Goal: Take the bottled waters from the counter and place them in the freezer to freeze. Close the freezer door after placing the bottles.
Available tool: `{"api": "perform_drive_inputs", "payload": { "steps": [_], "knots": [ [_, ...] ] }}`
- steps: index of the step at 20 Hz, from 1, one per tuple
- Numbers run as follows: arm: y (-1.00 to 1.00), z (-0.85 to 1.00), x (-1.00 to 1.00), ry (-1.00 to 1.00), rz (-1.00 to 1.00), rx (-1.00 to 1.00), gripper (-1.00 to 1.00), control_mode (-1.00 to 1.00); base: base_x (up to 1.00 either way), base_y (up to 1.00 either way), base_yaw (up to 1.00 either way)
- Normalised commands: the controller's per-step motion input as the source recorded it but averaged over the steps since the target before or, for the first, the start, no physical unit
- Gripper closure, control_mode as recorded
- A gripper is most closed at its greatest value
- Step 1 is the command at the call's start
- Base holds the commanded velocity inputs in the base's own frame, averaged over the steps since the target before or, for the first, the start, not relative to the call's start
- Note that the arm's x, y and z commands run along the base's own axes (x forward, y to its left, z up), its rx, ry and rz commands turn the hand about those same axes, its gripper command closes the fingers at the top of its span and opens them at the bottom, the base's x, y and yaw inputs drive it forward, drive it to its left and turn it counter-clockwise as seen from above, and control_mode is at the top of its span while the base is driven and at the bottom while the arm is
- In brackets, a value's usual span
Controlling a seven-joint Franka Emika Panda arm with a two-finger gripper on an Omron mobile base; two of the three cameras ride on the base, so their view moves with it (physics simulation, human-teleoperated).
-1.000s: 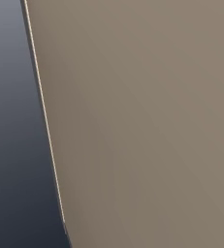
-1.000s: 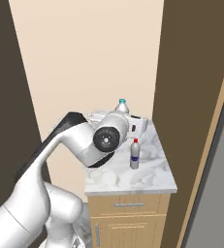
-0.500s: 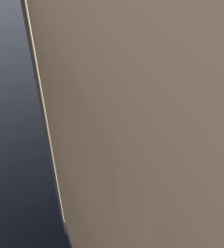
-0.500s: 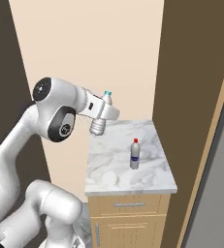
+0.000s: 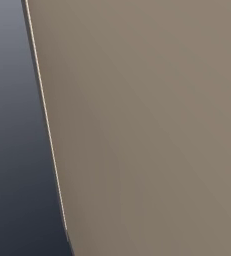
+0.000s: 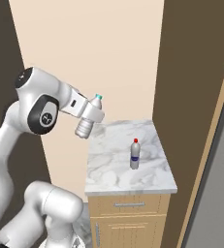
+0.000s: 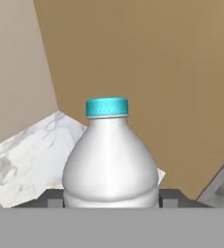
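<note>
In the right base view my gripper (image 6: 92,115) is shut on the teal-capped bottled water (image 6: 84,128), which hangs tilted in the air above the left rear corner of the counter (image 6: 108,169). The hand view has that bottle (image 7: 108,160) close up between my gripper's (image 7: 111,197) dark fingertips (image 7: 53,196), with the marble counter (image 7: 26,160) below and behind it. The second bottled water (image 6: 135,154), with a red cap and blue label, stands upright on the marble near the middle right. I cannot make out the freezer or its door.
Light wooden drawers (image 6: 130,206) sit under the marble top. A cream wall (image 6: 89,53) rises behind it and a dark brown tall panel (image 6: 191,87) flanks its right. A grey surface (image 6: 220,203) edges the lower right. A brown-grey panel (image 5: 147,130) stands close in the left base view.
The arm has swung up and to the left, lifting the teal-capped bottle off the counter's back and carrying it over the left edge. The red-capped bottle has stayed put.
</note>
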Motion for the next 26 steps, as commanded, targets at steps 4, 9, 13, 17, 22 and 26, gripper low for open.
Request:
{"api": "perform_drive_inputs", "payload": {
  "steps": [4,9,13,17,22,26],
  "knots": [
    [0.14,0.00,-0.47,-0.08,0.42,0.00,1.00,-1.00,0.00,0.00,0.00],
    [0.21,0.00,-0.47,-0.25,0.33,-0.05,1.00,-1.00,0.00,0.00,0.00],
    [0.38,0.11,-0.40,-0.31,0.18,-0.05,1.00,-1.00,0.00,0.00,0.00],
    [0.26,0.01,-0.10,-0.22,0.13,0.01,1.00,-1.00,0.00,0.00,0.00],
    [0.11,0.00,-0.22,-0.36,0.03,0.00,1.00,-1.00,0.00,0.00,0.00],
    [0.09,0.00,0.00,-0.12,-0.06,0.00,1.00,-1.00,0.00,0.00,0.00]
  ]
}}
